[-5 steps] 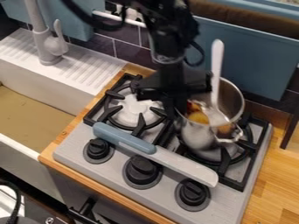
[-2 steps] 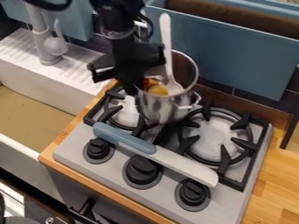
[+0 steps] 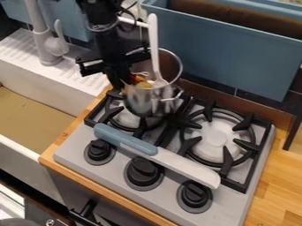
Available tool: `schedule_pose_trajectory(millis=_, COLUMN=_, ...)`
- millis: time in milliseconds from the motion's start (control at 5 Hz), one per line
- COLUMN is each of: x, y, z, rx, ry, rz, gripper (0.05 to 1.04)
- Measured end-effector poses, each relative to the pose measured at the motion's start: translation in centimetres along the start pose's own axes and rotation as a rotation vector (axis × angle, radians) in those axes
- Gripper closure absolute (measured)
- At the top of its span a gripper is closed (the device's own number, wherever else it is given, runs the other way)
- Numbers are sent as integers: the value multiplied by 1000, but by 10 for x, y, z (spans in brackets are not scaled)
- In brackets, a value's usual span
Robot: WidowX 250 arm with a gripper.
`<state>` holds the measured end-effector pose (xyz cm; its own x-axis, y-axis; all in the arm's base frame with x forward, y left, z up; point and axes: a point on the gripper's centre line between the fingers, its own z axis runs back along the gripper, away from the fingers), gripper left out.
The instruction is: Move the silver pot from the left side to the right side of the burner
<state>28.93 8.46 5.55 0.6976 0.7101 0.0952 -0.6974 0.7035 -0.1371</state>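
A silver metal pot (image 3: 141,103) was over the left burner of a grey stovetop (image 3: 168,196), toward the stovetop's back edge. Whether its base touched the black grate could not be told. The black two-finger gripper (image 3: 122,84) hung down from the upper left, its pincer closed on the left side of the pot's rim. Inside the pot were red and yellow pieces (image 3: 141,83) and a white long-handled utensil (image 3: 154,44), its handle rising above the rim.

The right burner (image 3: 213,137) was a pale disc beneath its own black grate. A toy knife with a blue handle and a pale grey blade (image 3: 183,164) lay at a slant, from near the stovetop's left edge toward its front right corner. Three black knobs (image 3: 143,171) lined the front edge. A wooden counter (image 3: 280,183) surrounded the stovetop, with a white sink and ribbed drainboard (image 3: 70,81) to the left and a blue box (image 3: 236,62) behind.
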Motion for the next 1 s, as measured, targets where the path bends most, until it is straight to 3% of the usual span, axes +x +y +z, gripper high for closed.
schedule_pose_trajectory(millis=600, x=14, y=12, z=-7, rx=20, ry=14, rz=-40, gripper=1029)
schedule_pose_trajectory(millis=1000, x=18, y=11, z=-8, rx=15, ry=-18, rz=-54, gripper=1029)
